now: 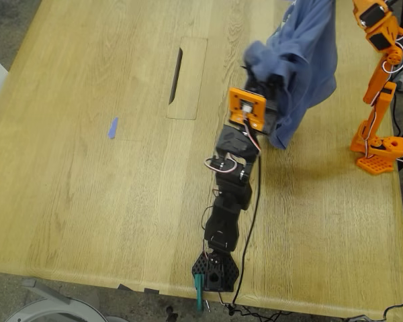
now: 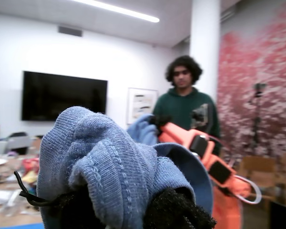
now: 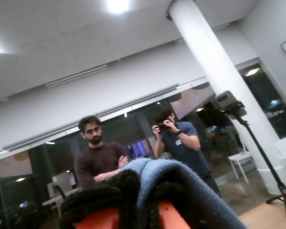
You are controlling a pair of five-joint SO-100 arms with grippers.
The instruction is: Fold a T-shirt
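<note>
- Wooden counter (image 1: 107,201) fills the exterior view: pale oak planks, bare apart from a rectangular inset cable hatch (image 1: 187,77) near the middle and a small blue tape scrap (image 1: 112,127) toward that view's left.
- T-shirt (image 1: 305,60), slate-blue, is the largest loose item. It is off the counter, hanging bunched in the air between the two arms at the exterior view's upper right, with a lower corner dangling beside the black arm. Part of a pale print shows at its upper left edge in the exterior view; no neck label shows in any view.
- Black arm (image 1: 225,215) rises from its base at the counter's near edge. My first end effector (image 1: 258,84) belongs to it: the first wrist view looks across a gripped wad of ribbed blue hem (image 2: 105,167) toward the orange arm (image 2: 205,152), with a person in a green top standing behind.
- Orange arm (image 1: 379,87) stands at the exterior view's right; my second end effector is cut off at that view's top edge.
- End effector state: first is pinched on a fold of the T-shirt. Second (image 3: 133,200) likewise has blue fabric clamped between its dark padded jaws; two people stand in the background.
- Progress, my judgement: early. The garment is lifted and held at two points only, crumpled, not spread. Laying it flat, then every fold, is left to do.
</note>
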